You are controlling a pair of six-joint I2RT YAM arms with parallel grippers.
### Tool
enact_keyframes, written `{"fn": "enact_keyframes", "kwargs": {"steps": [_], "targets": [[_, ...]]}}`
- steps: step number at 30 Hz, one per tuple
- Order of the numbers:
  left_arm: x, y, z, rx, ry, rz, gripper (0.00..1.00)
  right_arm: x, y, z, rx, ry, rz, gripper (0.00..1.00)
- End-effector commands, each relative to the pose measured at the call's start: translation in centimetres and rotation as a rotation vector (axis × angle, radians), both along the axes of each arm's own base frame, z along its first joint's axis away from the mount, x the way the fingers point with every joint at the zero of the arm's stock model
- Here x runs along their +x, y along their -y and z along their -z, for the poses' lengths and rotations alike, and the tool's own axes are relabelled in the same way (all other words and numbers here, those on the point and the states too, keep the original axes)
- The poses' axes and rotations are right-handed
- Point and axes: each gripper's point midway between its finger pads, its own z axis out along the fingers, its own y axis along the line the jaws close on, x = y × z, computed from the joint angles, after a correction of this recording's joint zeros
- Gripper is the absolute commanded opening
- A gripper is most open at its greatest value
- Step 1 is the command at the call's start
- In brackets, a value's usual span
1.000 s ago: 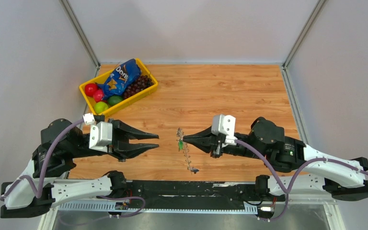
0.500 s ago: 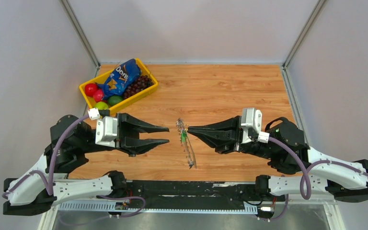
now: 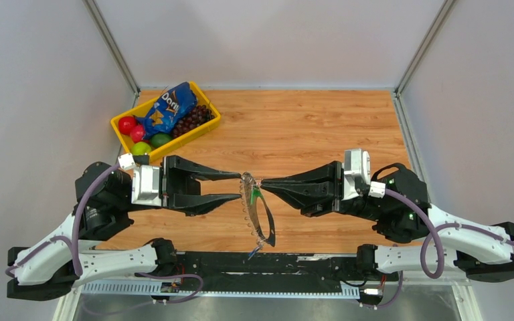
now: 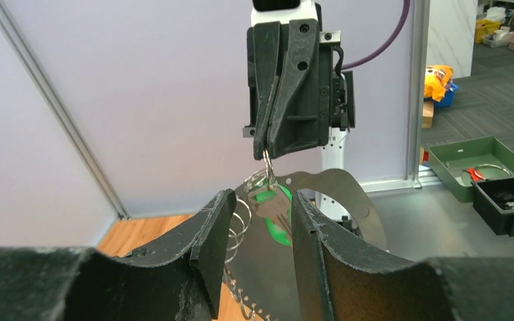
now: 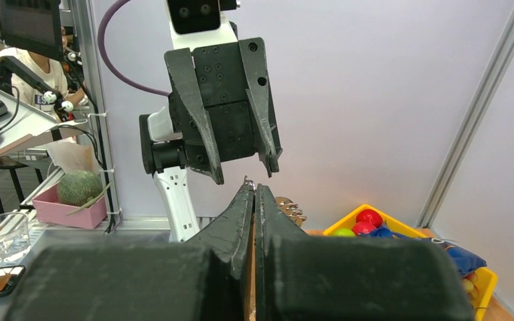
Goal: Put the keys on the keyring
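My right gripper is shut on the small wire ring at the top of the keys, a dark metal key with a bright green tag. The keyring, a thin silvery hoop with a jagged fringe, hangs from the same spot, above the table. My left gripper is open, its fingertips just left of the hoop's top. In the left wrist view the keys hang just beyond my open fingers, below the right gripper. In the right wrist view my right gripper is closed.
A yellow bin stands at the back left, holding a blue Doritos bag, red and green balls and dark grapes. Grey walls enclose the wooden table on three sides.
My right gripper has lifted the keys and the hoop off the table. My left gripper has moved right until its open fingers are just short of the hoop's top.
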Motion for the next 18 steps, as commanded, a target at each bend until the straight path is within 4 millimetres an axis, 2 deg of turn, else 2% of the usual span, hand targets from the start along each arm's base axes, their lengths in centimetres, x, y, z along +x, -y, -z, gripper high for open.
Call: {"fn": "enact_keyframes", "kwargs": {"steps": [1,7,12,18], "targets": [[-0.47,-0.05,-1.64,-0.062,0.049,0.022,0.47,-0.91,1.11,-3.36,0.107,0.010,-0.040,0.00],[-0.77,0.03,-2.09,-0.078,0.061,0.040,0.47,-0.88,0.76,-3.46,0.111,0.006,-0.044,0.00],[-0.83,0.55,-1.61,-0.059,0.059,0.055,0.42,-0.95,0.72,-3.81,0.122,0.006,-0.049,0.00],[-1.05,0.70,-1.26,-0.045,0.064,0.070,0.41,-0.99,0.54,-4.09,0.125,0.009,-0.053,0.00]]}}
